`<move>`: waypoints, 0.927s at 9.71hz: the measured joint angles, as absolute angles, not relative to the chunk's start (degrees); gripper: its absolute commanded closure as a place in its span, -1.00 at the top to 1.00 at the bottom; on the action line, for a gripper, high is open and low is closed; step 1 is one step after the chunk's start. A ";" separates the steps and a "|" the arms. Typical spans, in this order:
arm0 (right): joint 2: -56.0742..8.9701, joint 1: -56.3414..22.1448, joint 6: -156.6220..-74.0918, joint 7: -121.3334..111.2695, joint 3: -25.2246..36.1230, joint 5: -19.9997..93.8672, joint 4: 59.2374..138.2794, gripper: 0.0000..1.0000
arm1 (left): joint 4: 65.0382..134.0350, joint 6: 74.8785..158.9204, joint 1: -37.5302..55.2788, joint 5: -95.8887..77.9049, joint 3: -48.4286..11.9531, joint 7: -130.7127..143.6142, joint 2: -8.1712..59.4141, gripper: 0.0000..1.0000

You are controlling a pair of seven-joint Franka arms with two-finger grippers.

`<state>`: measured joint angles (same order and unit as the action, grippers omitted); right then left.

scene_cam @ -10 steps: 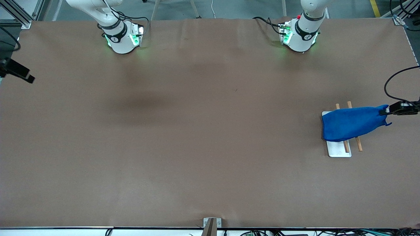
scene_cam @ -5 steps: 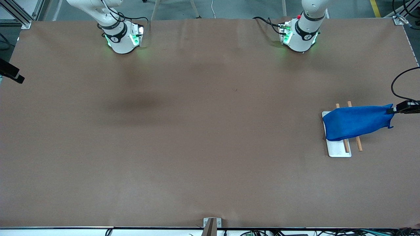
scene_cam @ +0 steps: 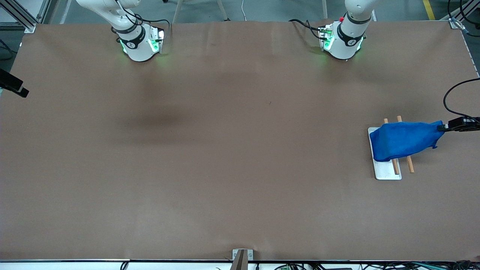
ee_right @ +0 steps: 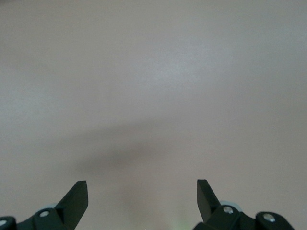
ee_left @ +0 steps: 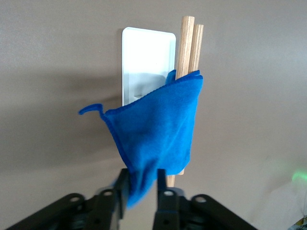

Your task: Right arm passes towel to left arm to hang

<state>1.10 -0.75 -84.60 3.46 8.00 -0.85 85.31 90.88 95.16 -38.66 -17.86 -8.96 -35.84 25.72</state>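
Table (scene_cam: 232,150): brown surface, both arm bases along the edge farthest from the front camera.

Right arm (scene_cam: 112,15): waiting. The right gripper (ee_right: 142,191) hangs over bare table at its own end, fingers spread wide, holding nothing.

Left arm (scene_cam: 356,18): working. The left gripper (ee_left: 142,189) is at the left arm's end of the table, beside the rack.

Rack: a white base plate (scene_cam: 386,170) with two wooden rods (scene_cam: 410,164) across it.

Towel (scene_cam: 403,139): blue, draped over the rods, one corner drawn out toward the left gripper. In the left wrist view that corner sits between the fingers (ee_left: 164,191), which stand a little apart; whether they grip the cloth cannot be told.

Step in hand, as judged: the hanging, at the point of letting go.

Next move calls for: parting the fingers fully, then drawing straight back without catching the corner or the loop (ee_left: 91,109), lest the towel be dragged off the rods.
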 measured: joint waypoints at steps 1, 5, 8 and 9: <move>1.10 -0.75 -84.60 3.46 8.00 -0.85 85.30 1.00 | 90.24 95.16 -38.66 -15.61 -9.16 -35.85 25.69 1.00; 1.10 -0.74 -85.25 3.46 7.99 -0.85 85.21 1.00 | 87.55 96.29 -38.30 -9.31 -12.82 -35.68 22.22 1.00; 1.00 -0.74 -86.57 3.46 7.93 -0.68 85.23 1.00 | 85.50 100.79 -38.09 -6.01 -19.62 -32.56 16.93 1.00; 0.86 -0.72 -87.02 3.46 7.94 -0.47 85.25 1.00 | 85.50 101.26 -37.98 -4.49 -22.68 -29.88 15.38 1.00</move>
<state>0.86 -0.72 -87.02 3.46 7.94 -0.47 85.25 85.50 101.26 -37.98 -4.49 -22.68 -29.88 15.38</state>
